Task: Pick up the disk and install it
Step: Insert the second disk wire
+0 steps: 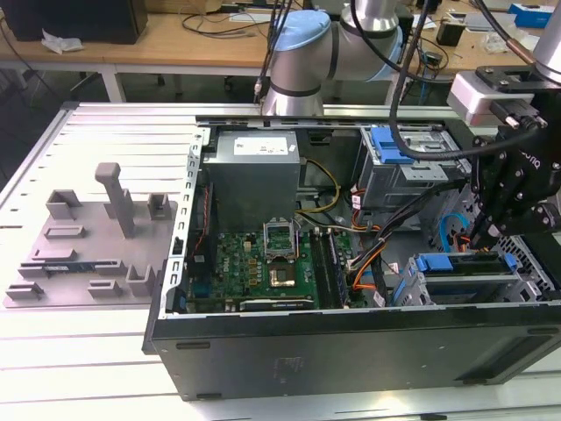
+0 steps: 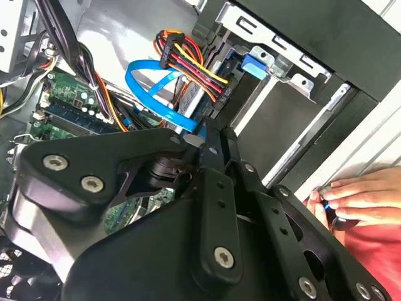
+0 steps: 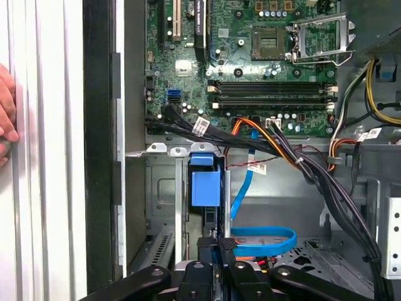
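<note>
Pincer point(image 1: 481, 235) hangs over the disk point(image 1: 456, 263), at four o'clock inside the computer case point(image 1: 263, 351), so it can seat it. Clenched or released? Clenched.

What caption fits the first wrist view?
Gripper poised at the blue-framed disk standing in the drive cage below the motherboard.

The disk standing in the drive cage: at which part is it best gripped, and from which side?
I would grip the disk by its blue carrier bracket, on the exposed edge, coming straight in through the open side of the case. The drive cage walls cover its flat faces, and cables crowd beside it.
</note>
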You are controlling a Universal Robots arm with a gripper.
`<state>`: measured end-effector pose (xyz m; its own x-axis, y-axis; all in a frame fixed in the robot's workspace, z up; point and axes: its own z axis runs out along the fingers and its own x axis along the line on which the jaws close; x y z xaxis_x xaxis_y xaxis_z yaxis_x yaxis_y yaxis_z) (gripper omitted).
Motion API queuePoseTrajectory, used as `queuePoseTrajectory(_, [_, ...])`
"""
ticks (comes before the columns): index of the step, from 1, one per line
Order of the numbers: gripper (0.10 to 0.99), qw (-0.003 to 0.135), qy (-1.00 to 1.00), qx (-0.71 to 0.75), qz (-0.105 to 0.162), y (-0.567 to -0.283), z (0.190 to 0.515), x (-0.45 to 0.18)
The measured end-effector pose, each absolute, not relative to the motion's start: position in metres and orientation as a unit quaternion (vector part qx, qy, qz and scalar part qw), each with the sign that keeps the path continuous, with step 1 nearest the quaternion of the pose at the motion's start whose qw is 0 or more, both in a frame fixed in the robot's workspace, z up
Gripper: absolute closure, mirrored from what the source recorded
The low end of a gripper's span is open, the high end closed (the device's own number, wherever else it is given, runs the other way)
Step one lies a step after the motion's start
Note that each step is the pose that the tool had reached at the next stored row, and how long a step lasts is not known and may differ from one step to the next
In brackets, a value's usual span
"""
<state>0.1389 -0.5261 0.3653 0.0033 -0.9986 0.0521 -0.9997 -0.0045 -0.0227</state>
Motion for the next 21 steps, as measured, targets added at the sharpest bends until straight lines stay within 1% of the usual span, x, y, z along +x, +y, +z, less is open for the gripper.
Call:
queuePoseTrajectory(5, [0.925,0.009,-0.683,0.730,0.026,-0.5234,0.3645,0.1407])
queuePoseTrajectory(21, [0.925,0.009,-0.682,0.731,0.026,-0.5235,0.3579,0.1406])
